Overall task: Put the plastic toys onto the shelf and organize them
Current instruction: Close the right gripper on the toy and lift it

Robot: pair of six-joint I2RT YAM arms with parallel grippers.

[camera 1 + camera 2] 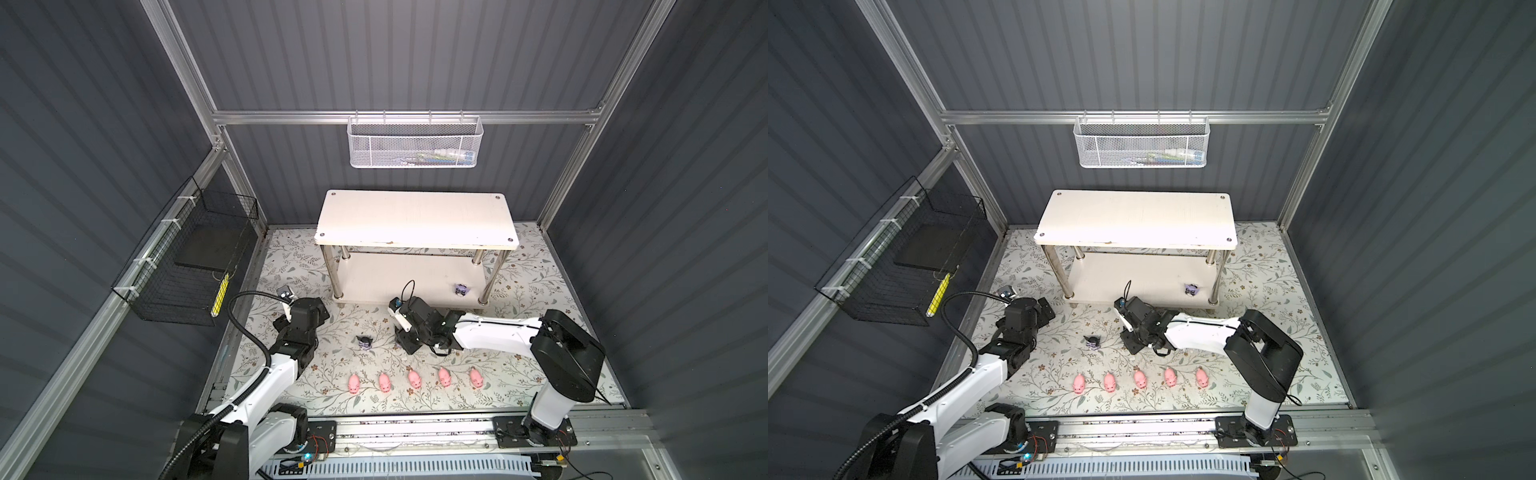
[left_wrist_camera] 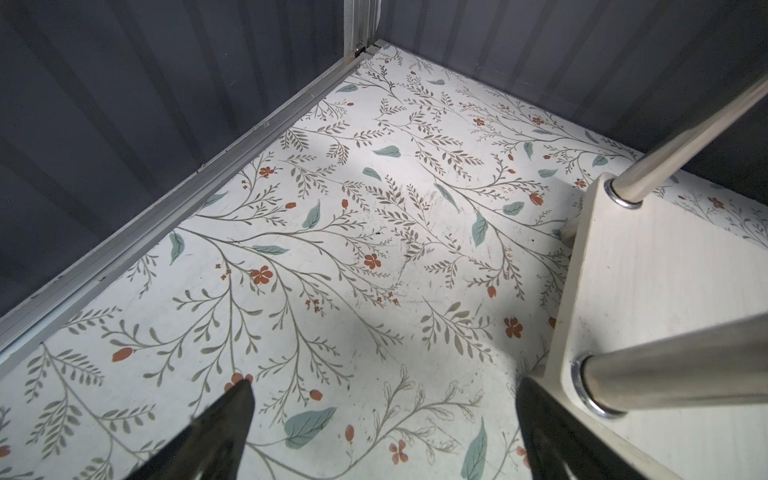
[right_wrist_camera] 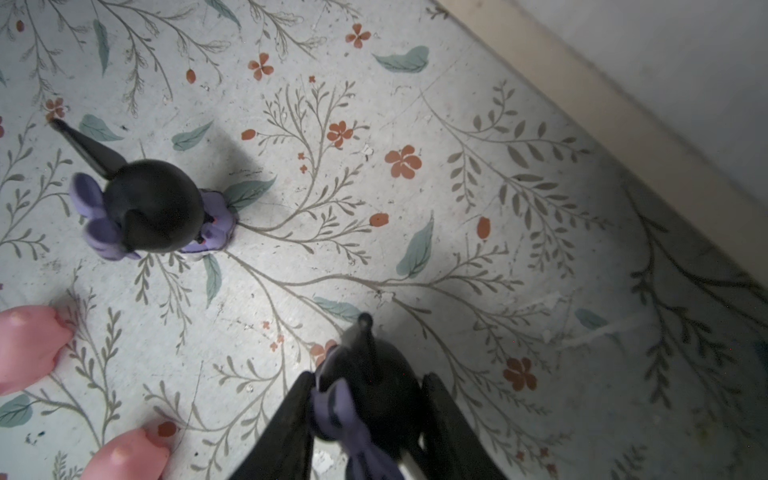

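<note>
**Spotter:** Right gripper. What's in it?

**Me:** Right gripper (image 3: 369,386) drawn in narrow on a dark figure (image 3: 365,357), a finger against each side, one ear poking up between. Reads as gripped. Not lifted yet, by the look. It sits low over the mat (image 3: 415,232), just in front of the shelf (image 1: 415,243).

**Spotter:** Around it?

**Me:** Second figure (image 3: 153,208) stands on the mat close by, apart from my fingers. Five pigs (image 1: 414,379) in a row nearer my bases in both top views; two of them edge into the right wrist view. Third figure (image 1: 460,289) is already on the lower board (image 1: 395,278), toward its right end, near the front edge.

**Spotter:** Left?

**Me:** Left gripper (image 2: 386,384) spread wide, nothing in it, hanging by the shelf's left end, near a leg (image 2: 673,374).

**Spotter:** Step, and next?

**Me:** Pickup of the second dark toy, I judge. Next calls for a straight lift off the mat, then a low carry in under the top board (image 1: 415,212) — headroom between tiers looks tight — and a set-down beside the third figure, so the dark ones group. Small, round-headed thing; it may twist in the pinch. That would leave six on the mat.
</note>
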